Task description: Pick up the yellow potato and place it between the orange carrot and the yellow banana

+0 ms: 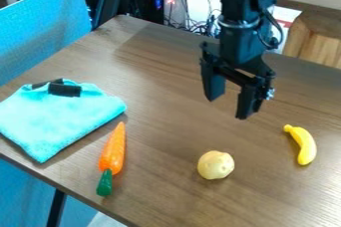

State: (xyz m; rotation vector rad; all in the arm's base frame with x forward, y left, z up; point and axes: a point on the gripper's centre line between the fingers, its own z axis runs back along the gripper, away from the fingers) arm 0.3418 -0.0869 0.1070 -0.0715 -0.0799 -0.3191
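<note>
Found gripper [230,105] hanging over the counter [160,121], fingers [212,86] spread and apart, pinching nothing. Logged as nearest below: pale yellow potato-like toy [215,165] toward the front edge, and yellow toy banana [303,145] off to the view's right. Cannot tell which lies closer. Noted both well apart from each other, untouched by the fingers. Read the stage from this layout as: no grasp made, nothing lifted. Cannot judge any finer stage. As for containers, recorded the toys as lying directly on the counter, not inside anything. Saw orange toy carrot [113,154] on the view's left, green end toward the front edge, beside folded turquoise cloth [60,116]. Noted black strip [65,89] on the cloth's far part.
</note>
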